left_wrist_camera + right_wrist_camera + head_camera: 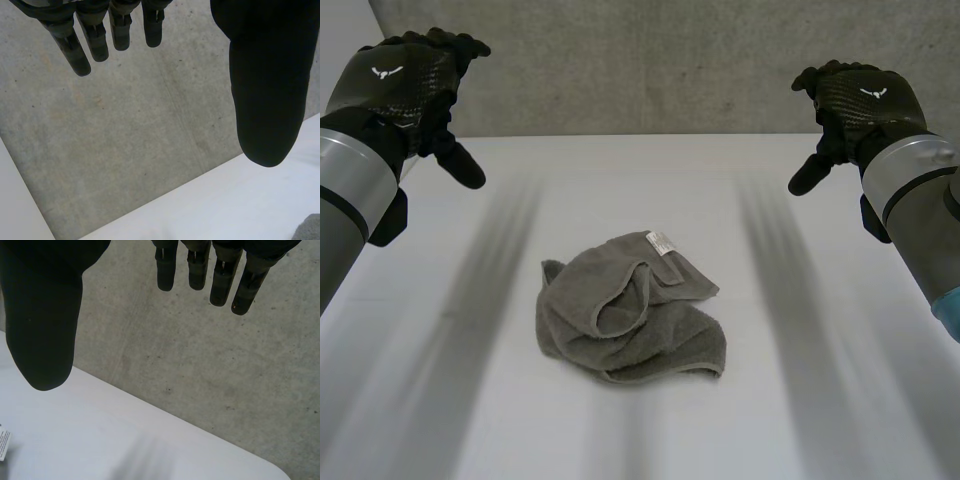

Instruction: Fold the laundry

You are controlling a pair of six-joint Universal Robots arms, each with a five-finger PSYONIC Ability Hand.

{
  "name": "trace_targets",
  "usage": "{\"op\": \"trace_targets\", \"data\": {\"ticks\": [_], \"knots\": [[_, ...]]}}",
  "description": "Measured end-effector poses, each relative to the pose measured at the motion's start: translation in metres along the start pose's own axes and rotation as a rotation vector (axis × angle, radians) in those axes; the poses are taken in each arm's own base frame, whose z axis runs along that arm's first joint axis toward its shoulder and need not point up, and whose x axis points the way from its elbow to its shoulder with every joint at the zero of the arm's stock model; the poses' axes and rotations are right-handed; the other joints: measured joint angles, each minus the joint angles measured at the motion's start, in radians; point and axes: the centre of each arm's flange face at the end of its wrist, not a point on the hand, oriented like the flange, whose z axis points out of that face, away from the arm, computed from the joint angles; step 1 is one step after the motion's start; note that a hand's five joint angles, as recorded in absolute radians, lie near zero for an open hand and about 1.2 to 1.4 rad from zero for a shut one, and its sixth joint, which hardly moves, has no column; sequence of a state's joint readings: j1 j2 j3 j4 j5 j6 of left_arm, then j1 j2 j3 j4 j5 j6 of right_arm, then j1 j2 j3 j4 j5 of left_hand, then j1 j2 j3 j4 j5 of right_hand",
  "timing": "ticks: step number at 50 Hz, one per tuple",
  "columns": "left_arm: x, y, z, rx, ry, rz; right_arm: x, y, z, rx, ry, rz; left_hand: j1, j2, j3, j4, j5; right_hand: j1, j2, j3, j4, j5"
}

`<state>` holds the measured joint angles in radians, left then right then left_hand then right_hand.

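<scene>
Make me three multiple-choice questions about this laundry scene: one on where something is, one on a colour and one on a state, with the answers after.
1. Where does the towel lie?
A) in the middle of the table
B) at a far corner of the table
C) hanging off the table's near edge

2. What colour is the towel?
A) white
B) grey
C) red

3. What state is the towel in?
A) folded into a neat square
B) spread out flat
C) crumpled in a heap

Answers:
1 A: the head view shows it mid-table, with the left hand and right hand raised apart on either side.
2 B: the cloth is grey, with a small white label.
3 C: its folds bunch unevenly, and both hands are open and hold nothing.
</scene>
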<state>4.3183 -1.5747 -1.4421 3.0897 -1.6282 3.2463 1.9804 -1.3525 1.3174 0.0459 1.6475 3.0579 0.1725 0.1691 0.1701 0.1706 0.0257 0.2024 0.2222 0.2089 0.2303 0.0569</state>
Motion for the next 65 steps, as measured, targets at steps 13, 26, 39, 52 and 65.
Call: {"op": "trace_targets", "data": {"ticks": [13, 26, 39, 52, 65], "knots": [[0.007, 0.011, 0.010, -0.021, 0.077, 0.013, -0.018, 0.014, -0.010, -0.128, -0.199, -0.174, 0.000, 0.002, 0.001, 0.001, 0.000, 0.000, 0.000, 0.000, 0.000, 0.000], [0.047, 0.103, 0.034, -0.182, 0.500, 0.251, -0.053, 0.108, -0.011, -0.390, -0.441, 0.005, 0.001, 0.002, 0.002, 0.002, 0.000, 0.000, 0.000, 0.000, 0.000, -0.001], [0.060, 0.164, 0.033, -0.302, 0.623, 0.377, -0.106, 0.167, -0.013, -0.412, -0.556, 0.086, 0.077, 0.077, 0.077, 0.070, 0.039, 0.281, 0.328, 0.345, 0.323, 0.302], [0.071, 0.120, 0.059, -0.125, 0.542, 0.417, -0.110, 0.055, 0.034, 0.016, -0.534, 0.054, 0.971, 1.007, 1.002, 1.003, 0.962, 0.727, 0.938, 0.948, 0.957, 0.885], [0.036, 0.012, 0.083, 0.176, -0.059, 0.143, -0.072, -0.063, 0.042, 0.463, -0.268, -0.353, 0.992, 1.047, 1.044, 1.045, 0.992, 0.727, 0.945, 0.973, 0.958, 0.898]]}}
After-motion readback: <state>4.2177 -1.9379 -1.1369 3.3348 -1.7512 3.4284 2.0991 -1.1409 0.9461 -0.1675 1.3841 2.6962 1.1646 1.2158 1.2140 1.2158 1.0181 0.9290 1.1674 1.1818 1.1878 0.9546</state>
